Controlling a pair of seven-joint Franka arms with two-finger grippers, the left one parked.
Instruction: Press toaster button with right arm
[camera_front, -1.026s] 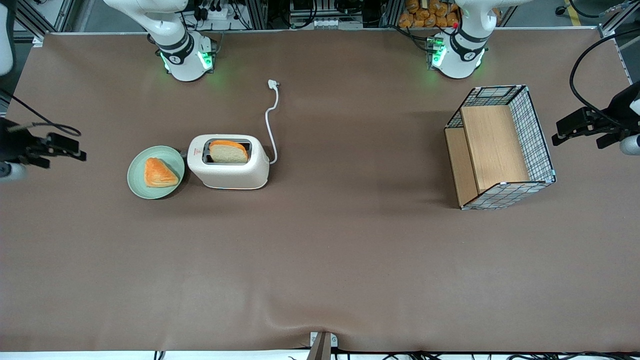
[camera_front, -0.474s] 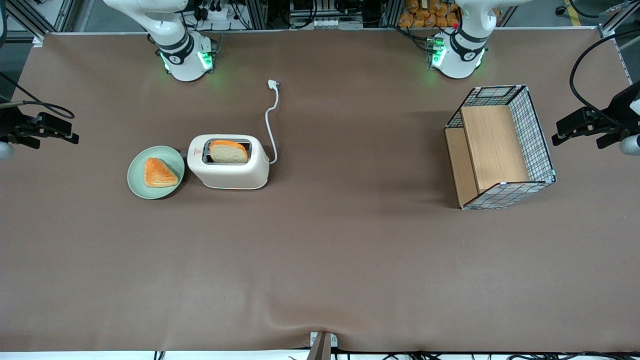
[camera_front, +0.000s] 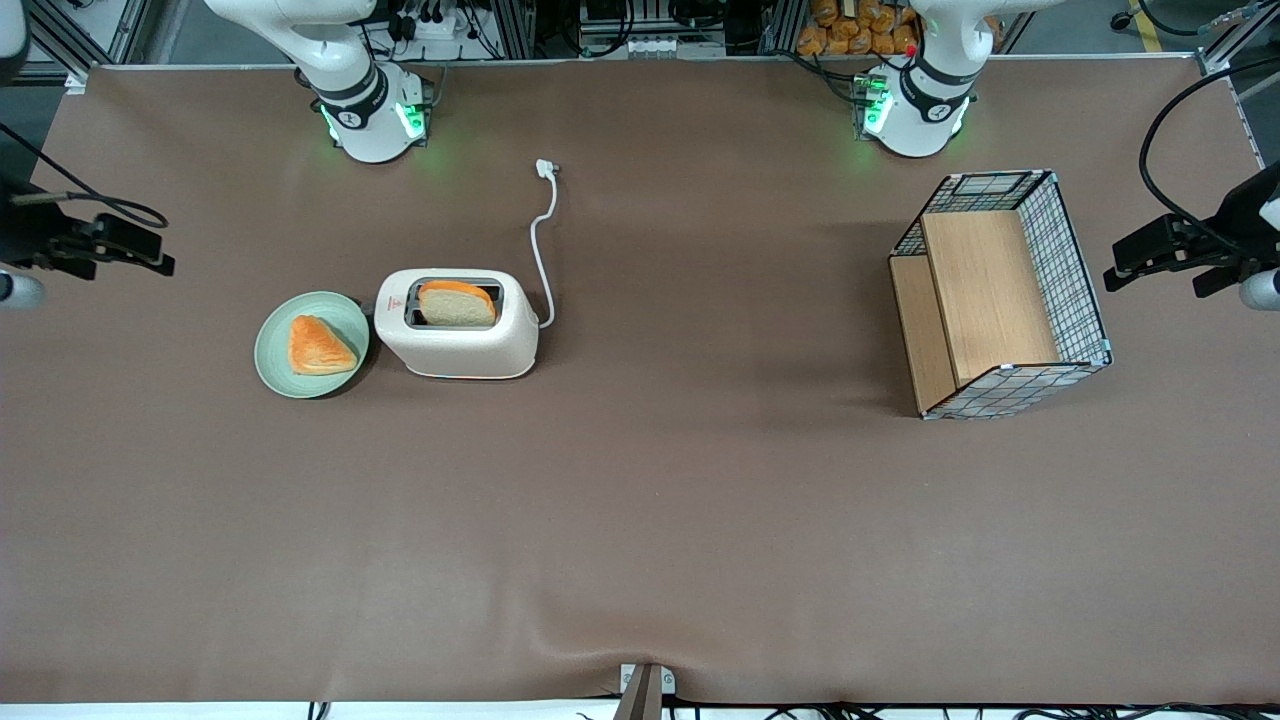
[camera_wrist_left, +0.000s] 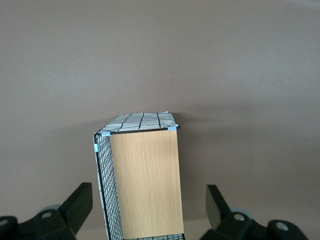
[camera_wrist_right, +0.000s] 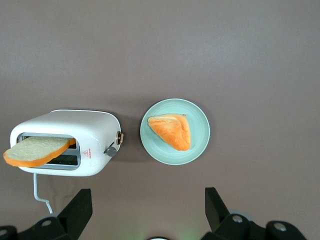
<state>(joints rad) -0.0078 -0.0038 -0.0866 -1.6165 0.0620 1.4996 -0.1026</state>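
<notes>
The slim black two-finger gripper (camera_front: 150, 262) hovers with fingers spread wide, holding nothing, well apart from the pale green round plate (camera_front: 275, 362); just beside it stands the cream-white rounded toaster (camera_front: 470, 345), its small dark lever button (camera_wrist_right: 110, 151) facing the plate.

Wire-mesh basket (camera_wrist_left: 107, 187) on brown table (camera_wrist_left: 225, 75), wooden board (camera_wrist_left: 145, 182) inside; right arm's gripper visible at left edge

A brown mat (camera_front: 640, 520) covers the table, with aluminium framing (camera_front: 60, 40) and perhaps cables past its edge.
</notes>
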